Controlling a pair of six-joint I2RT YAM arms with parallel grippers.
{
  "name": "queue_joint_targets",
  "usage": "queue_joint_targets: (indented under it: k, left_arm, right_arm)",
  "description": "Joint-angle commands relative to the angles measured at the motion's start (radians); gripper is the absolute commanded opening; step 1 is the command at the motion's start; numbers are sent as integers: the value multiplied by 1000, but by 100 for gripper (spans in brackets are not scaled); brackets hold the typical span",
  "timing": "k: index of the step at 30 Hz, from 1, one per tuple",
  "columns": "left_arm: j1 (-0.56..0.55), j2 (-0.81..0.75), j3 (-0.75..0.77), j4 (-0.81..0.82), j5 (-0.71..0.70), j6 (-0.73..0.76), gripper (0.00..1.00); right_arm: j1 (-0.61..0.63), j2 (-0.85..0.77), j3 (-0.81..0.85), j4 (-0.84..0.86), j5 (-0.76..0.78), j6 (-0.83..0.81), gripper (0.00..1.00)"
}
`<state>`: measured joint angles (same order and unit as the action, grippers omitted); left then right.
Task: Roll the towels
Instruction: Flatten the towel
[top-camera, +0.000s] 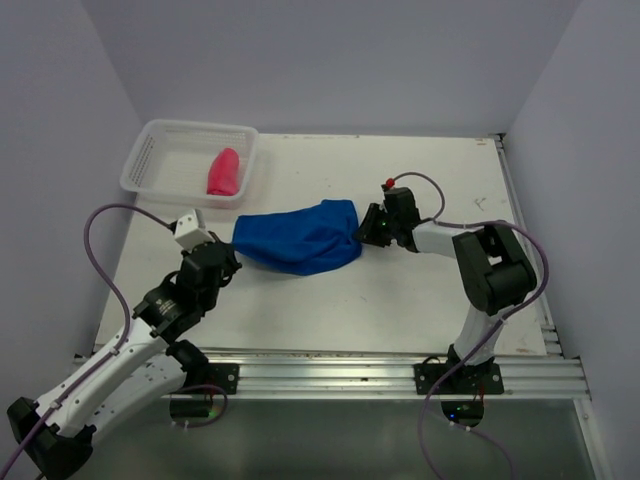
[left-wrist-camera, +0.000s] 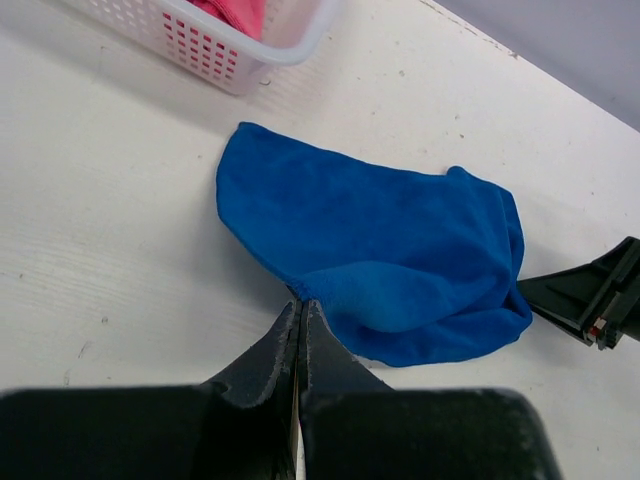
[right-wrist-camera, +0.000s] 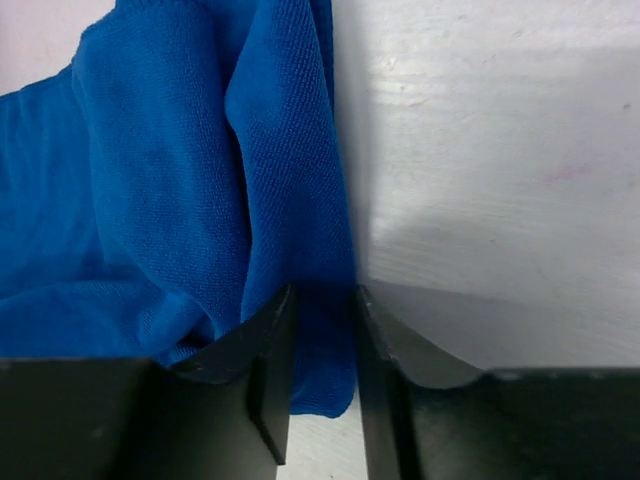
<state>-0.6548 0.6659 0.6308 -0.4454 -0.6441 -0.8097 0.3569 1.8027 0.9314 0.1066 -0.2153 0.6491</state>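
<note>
Worktop (top-camera: 400, 300) seen from above, with two wrist views.

**Towels (2).** One blue towel (top-camera: 300, 238) lies loosely bunched and unrolled near the middle of the worktop, stretched left to right between the two grippers. One pink towel (top-camera: 223, 172), already in a roll, lies inside the basket.

**Basket (1).** A white perforated plastic basket (top-camera: 150, 135) stands at the far left corner, close to the blue towel.

**Arms (2), grippers (2).** The left gripper (top-camera: 234, 262) sits at the left end of the blue towel. In the left wrist view its fingers (left-wrist-camera: 270, 350) are pressed together, tips on the near hem, where a small pucker of cloth is caught between them. The right gripper (top-camera: 362, 231) sits at the right end of the same towel. In the right wrist view its fingers (right-wrist-camera: 265, 350) stand a narrow gap apart, and a hanging fold of blue cloth fills that gap, so the gripper is closing on the towel's edge.

**Other items.** Two purple cables (top-camera: 100, 250) run, one along each arm. A slotted metal rail (top-camera: 330, 372) lies along the near edge and carries both arm bases.

**Writing.** Faint pen marks (top-camera: 481, 201) near the far right corner are too small to read.
</note>
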Motion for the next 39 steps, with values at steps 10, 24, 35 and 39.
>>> queue_joint_targets:
  k: [10,24,35,39]
  left_arm:
    - [3,54,29,54,-5,53,0]
    - [6,164,216,192,-12,231,0]
    - [7,161,49,157,47,119,0]
    - [9,135,0,113,21,96,0]
  right_arm:
    - [16,-101,69,-53,-20,-11,0]
    - [17,-447,294,-424,195,-161,0]
    - [16,-361,199,-458,65,-186,49]
    - [-13,-387,170,-467,125,-186,52]
